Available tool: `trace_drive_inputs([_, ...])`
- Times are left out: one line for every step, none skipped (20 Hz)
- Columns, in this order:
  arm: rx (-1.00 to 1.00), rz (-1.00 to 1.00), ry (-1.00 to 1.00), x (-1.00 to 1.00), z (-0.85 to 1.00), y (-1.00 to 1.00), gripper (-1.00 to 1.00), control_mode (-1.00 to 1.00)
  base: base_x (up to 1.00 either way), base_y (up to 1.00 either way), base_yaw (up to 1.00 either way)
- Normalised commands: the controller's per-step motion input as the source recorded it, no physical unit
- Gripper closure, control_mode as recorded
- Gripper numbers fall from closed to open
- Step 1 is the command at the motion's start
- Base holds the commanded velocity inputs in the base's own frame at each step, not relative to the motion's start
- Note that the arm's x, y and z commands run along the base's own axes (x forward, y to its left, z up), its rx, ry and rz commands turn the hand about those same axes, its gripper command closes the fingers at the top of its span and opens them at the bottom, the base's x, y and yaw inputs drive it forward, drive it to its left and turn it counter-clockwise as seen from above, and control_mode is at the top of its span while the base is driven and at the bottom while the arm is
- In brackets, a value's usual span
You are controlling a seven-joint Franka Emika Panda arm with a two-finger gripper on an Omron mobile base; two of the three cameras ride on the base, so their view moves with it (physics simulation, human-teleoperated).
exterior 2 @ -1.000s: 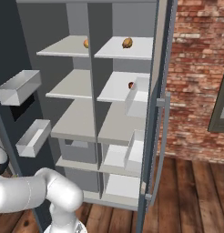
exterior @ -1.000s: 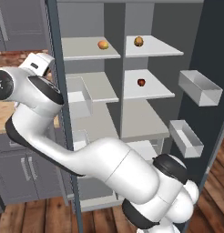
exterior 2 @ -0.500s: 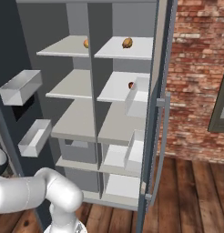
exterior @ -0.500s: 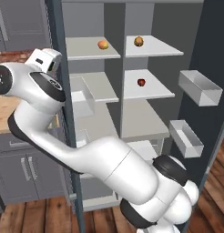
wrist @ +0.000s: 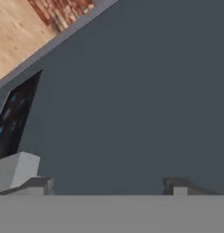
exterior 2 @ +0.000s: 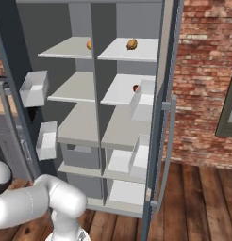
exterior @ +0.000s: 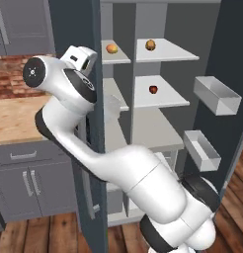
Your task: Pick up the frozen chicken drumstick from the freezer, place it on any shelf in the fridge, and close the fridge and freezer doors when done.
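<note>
In the last second I've swung the hand from out on the left in against the outer face of the freezer door [exterior: 76, 22], and the door has started to come round: it now covers more of the left compartment, and its bins [exterior 2: 34, 88] have moved inward in the right base view. The gripper [wrist: 108, 185] is spread wide with nothing between the tips, pointed at the slate door face just beside the blue-lit panel [wrist: 11, 120]. The drumstick [exterior: 150, 45] lies on the top shelf [exterior: 178, 52] of the right-hand compartment, which I take to be the fridge, with the apple [exterior: 153, 89] one shelf below and the orange fruit [exterior: 111, 48] across the divider. So the transfer looks done and I'm on the closing step. The freezer door is only partly shut, and the fridge door [exterior: 234, 59] hangs wide open, so both pushes remain.
</note>
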Motion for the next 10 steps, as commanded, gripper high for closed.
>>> trace_drive_inputs([0.00, -0.04, 0.00, 0.33, 0.00, -0.93, -1.00, -1.00, 0.00, 0.00, 0.00])
trace_drive_inputs([0.00, -0.04, 0.00, 0.33, 0.00, -0.86, -1.00, -1.00, 0.00, 0.00, 0.00])
trace_drive_inputs([0.00, -0.04, 0.00, 0.37, 0.00, -0.74, -1.00, -1.00, 0.00, 0.00, 0.00])
trace_drive_inputs([0.00, -0.03, 0.00, 0.35, 0.00, -0.69, -1.00, -1.00, 0.00, 0.00, 0.00])
trace_drive_inputs([0.00, -0.01, 0.00, 0.29, 0.00, -0.69, -1.00, -1.00, 0.00, 0.00, 0.00])
trace_drive_inputs([0.00, -0.01, 0.00, 0.36, 0.00, -0.66, -1.00, -1.00, 0.00, 0.00, 0.00])
trace_drive_inputs([0.00, -0.01, 0.00, 0.41, 0.00, -0.60, -1.00, -1.00, 0.00, 0.00, 0.00])
trace_drive_inputs([0.00, -0.01, 0.00, 0.48, 0.00, -0.48, -1.00, -1.00, 0.00, 0.00, 0.00])
trace_drive_inputs([0.00, -0.01, 0.00, 0.61, 0.00, -0.26, -1.00, -1.00, 0.00, 0.00, 0.00])
trace_drive_inputs([0.00, -0.01, 0.00, 0.69, 0.00, -0.24, -1.00, -1.00, 0.00, 0.00, 0.00])
